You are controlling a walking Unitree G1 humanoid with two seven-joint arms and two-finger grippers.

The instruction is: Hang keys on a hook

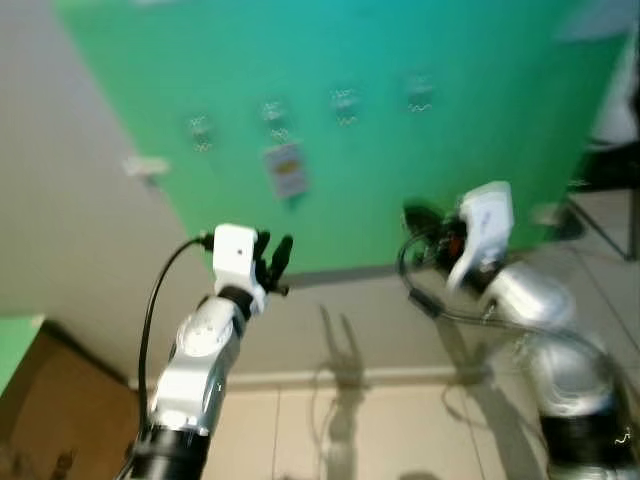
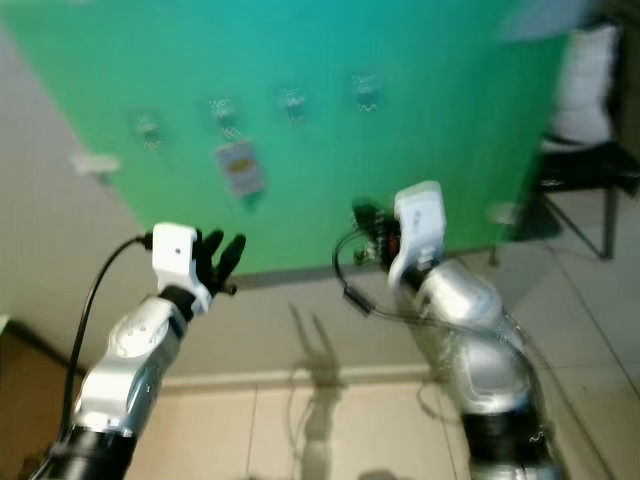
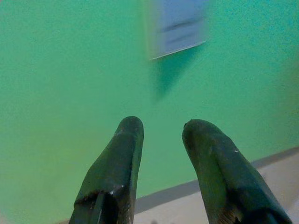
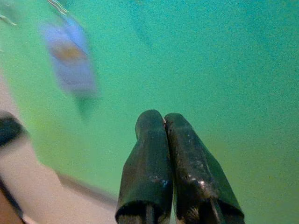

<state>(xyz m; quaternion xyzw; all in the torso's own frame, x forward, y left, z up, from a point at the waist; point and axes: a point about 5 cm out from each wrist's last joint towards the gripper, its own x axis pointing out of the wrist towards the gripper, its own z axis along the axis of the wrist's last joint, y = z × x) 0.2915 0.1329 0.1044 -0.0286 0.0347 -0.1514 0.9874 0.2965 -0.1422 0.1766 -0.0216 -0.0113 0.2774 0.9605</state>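
While the left gripper point(image 3: 161, 130) is being held open and the right gripper point(image 4: 163, 119) shut empty, the tagged keys point(image 1: 287, 170) are being shown already hanging on the green wall point(image 1: 480, 90), above and nearer the left.

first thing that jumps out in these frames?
The big green wall panel straight ahead, with a row of small hooks near its top and a pale tag hanging below them. Both silver arms are raised toward it: the left tool has its fingers apart and nothing between them, the right tool has its fingers pressed together. The head views are blurred.
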